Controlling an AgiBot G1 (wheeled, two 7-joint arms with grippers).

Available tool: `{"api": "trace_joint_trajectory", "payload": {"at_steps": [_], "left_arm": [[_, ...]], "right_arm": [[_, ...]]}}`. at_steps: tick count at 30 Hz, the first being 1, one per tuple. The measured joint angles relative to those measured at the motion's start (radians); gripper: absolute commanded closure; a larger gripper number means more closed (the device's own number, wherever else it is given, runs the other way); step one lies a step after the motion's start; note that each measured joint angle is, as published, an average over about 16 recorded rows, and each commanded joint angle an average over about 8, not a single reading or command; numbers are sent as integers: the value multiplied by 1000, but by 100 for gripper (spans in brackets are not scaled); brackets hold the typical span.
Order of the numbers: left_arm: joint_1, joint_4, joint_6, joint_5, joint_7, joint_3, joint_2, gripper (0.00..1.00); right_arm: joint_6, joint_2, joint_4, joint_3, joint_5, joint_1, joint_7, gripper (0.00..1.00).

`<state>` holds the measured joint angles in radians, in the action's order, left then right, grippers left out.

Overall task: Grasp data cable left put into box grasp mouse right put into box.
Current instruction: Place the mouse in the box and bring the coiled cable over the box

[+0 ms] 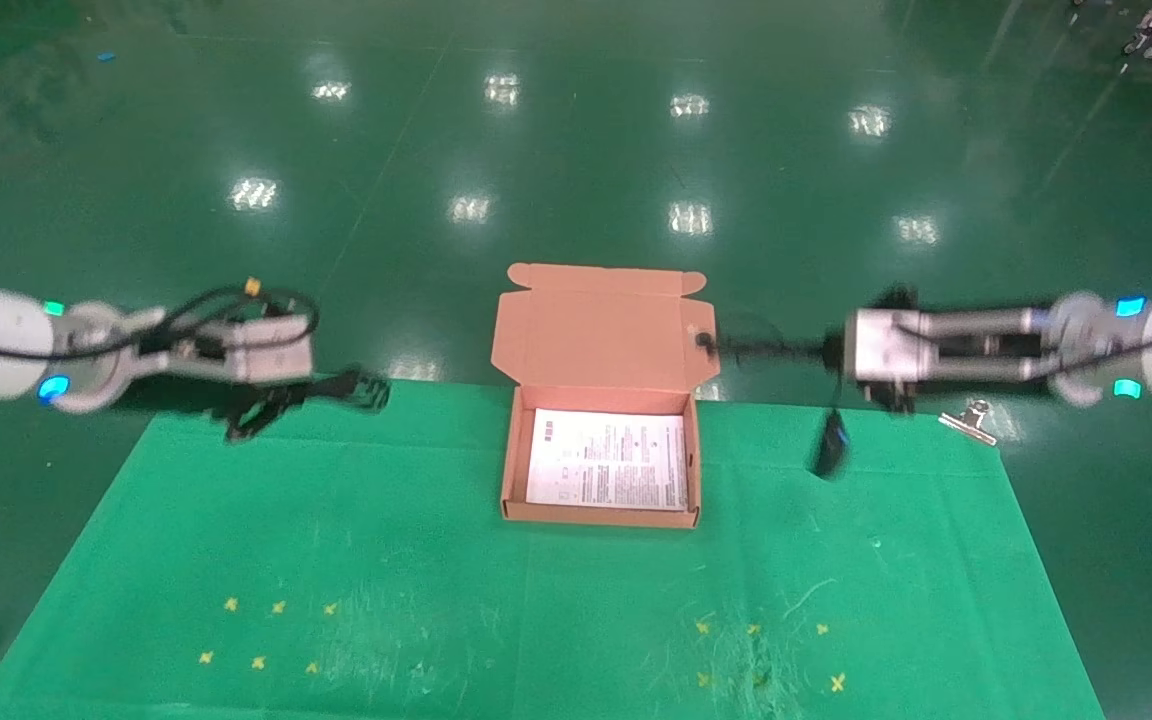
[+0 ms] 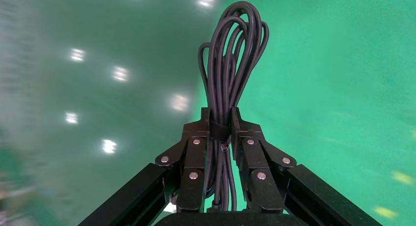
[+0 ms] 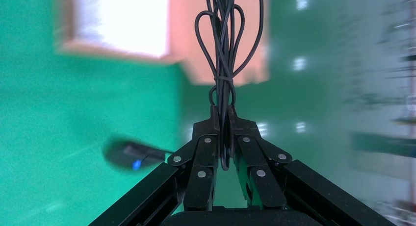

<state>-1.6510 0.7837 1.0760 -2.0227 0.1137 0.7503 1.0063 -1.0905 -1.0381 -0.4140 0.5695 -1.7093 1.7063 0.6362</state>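
Note:
My left gripper [image 1: 331,385] hangs over the cloth's back left edge, shut on the data cable [image 1: 373,390], a bundle of black loops. In the left wrist view the bundle [image 2: 230,64] sticks out past the closed left gripper [image 2: 221,128]. My right gripper [image 1: 798,350] is right of the box, shut on the mouse's thin cord [image 1: 736,345], which reaches to the lid flap. The black mouse [image 1: 829,445] dangles below it, above the cloth. In the right wrist view the right gripper [image 3: 221,119] pinches the cord [image 3: 223,54], and the mouse [image 3: 128,156] shows its blue light. The open box [image 1: 506,470] holds a white printed sheet [image 1: 608,460].
A green cloth [image 1: 336,540] covers the table, with yellow cross marks [image 1: 266,635] front left and front right [image 1: 761,650]. A metal binder clip [image 1: 971,420] lies at the cloth's back right corner. The box lid [image 1: 601,325] stands open at the back. A shiny green floor lies beyond.

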Motion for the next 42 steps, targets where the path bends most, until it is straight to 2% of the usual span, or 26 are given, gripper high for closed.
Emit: {"api": "trace_joint_trajectory", "payload": {"at_steps": [7,15,21,31,42], "left_arm": [[-64,36,-92,-38,26,-14,47,100],[-125,-30,-191,-51,18,-33,115,100],[-155,-81,-232,-44,3,-45,143,100],[-148,-90,-230,-24,-13,-52,137,100],[-90,-2,-151,-27,33,-40,73,100]], "right_arm": [[25,-74,37,-50,72,106,29,100],[53,-188,127,-88,134,200,103,100],[67,-244,191,-104,160,239,157,100],[82,-291,244,-107,173,236,188,100],[131,-323,226,-65,173,157,146,100]]}}
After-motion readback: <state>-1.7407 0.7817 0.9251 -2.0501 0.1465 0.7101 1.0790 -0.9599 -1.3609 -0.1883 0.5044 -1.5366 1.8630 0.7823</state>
